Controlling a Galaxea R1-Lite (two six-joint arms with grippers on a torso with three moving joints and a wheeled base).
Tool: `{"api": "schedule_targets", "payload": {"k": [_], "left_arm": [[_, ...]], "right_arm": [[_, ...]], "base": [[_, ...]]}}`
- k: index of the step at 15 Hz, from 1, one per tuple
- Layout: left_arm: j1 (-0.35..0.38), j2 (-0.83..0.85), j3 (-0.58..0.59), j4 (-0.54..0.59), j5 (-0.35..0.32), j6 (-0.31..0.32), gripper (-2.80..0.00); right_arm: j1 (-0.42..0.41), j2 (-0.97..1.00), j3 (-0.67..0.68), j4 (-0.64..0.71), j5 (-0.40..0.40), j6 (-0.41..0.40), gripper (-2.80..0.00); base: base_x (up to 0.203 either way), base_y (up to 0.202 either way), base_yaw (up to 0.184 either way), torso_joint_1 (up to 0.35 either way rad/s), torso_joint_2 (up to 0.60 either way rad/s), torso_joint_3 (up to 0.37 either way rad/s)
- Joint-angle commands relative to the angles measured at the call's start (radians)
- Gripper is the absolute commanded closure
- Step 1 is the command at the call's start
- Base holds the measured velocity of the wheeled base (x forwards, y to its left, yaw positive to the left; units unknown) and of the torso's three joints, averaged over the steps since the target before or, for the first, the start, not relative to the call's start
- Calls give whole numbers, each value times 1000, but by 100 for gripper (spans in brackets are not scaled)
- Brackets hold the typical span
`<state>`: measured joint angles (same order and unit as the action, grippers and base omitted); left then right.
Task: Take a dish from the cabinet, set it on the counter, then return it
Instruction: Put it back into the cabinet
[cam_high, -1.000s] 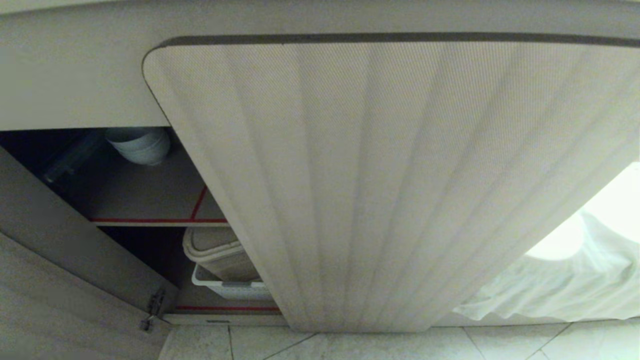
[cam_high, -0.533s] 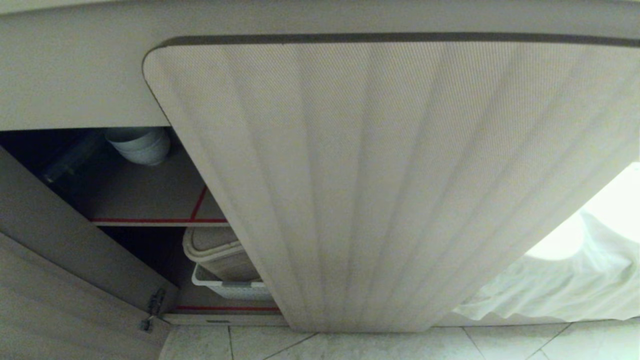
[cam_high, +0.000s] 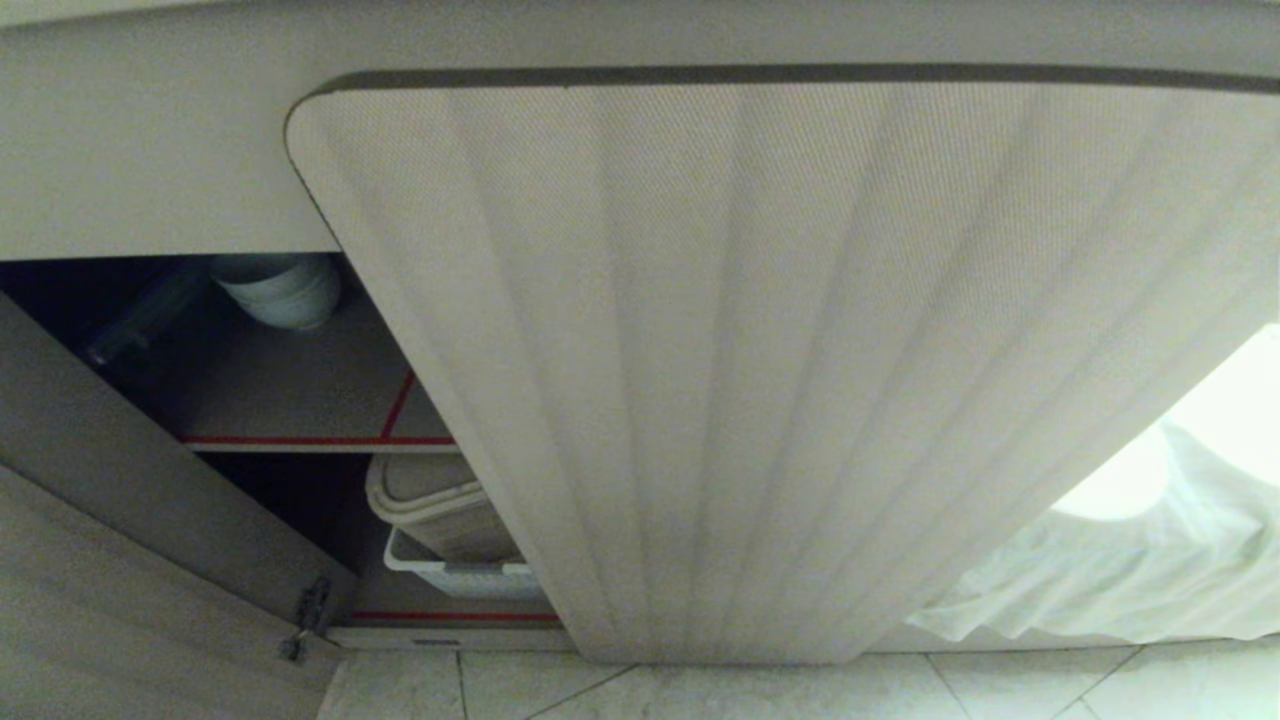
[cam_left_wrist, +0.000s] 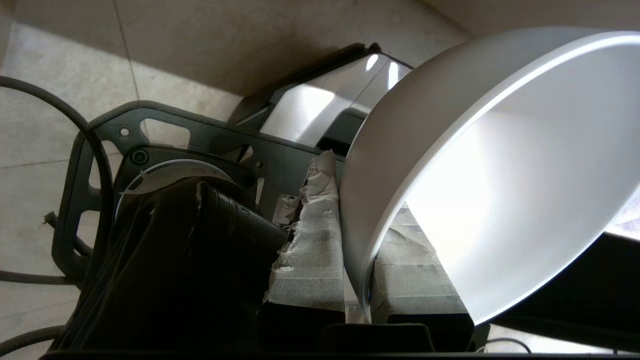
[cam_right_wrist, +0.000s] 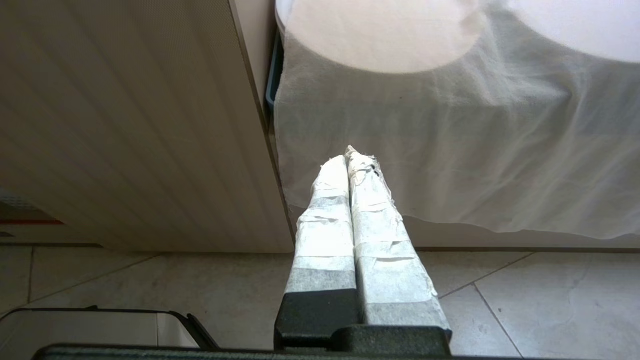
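Our left hand (cam_left_wrist: 357, 280) is clamped on the bowl (cam_left_wrist: 500, 175), one taped finger (cam_left_wrist: 310, 250) outside the wall and the other inside, the rim pinched between them. The bowl tilts up and away from the hand, its hollow facing us. Beyond the hand lie the robot's dark base frame (cam_left_wrist: 165, 135), a black cable (cam_left_wrist: 95, 150) and pale floor tiles (cam_left_wrist: 45, 100); the bowl rests on nothing we can see, and there is free air around its rim.

From the head, neither hand shows. The cabinet (cam_high: 150, 150) stands with its wide ribbed door (cam_high: 760, 380) swung out, covering most of the front. Left of that door's rounded edge the opening is narrow: an upper shelf (cam_high: 300, 400) edged in red tape carries a stack of white bowls (cam_high: 278, 288) at its back, with bare shelf in front of it. Below it sit a beige lidded bin (cam_high: 435, 505) and a white tray (cam_high: 450, 575).

Our right hand (cam_right_wrist: 355, 155) is idle, its fingers pressed together, pointing at a white cloth (cam_right_wrist: 450, 165) beside the door edge.

The head view matches the one a second ago; nothing in the cabinet has shifted.
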<state>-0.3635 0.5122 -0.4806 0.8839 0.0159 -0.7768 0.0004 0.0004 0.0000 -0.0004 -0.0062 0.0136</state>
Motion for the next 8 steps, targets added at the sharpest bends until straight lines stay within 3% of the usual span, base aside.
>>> {"api": "schedule_targets", "payload": {"k": [1,8], "left_arm": [[0,34,19,-42,5,-5,0],[-1,95,3,-161,4,-36,0]], "right_arm": [[0,0,0,0,0,0,0],[0,0,0,-1,0,0,0]], "base": [[0,0,0,0,0,0],[0,0,0,0,0,0]]}}
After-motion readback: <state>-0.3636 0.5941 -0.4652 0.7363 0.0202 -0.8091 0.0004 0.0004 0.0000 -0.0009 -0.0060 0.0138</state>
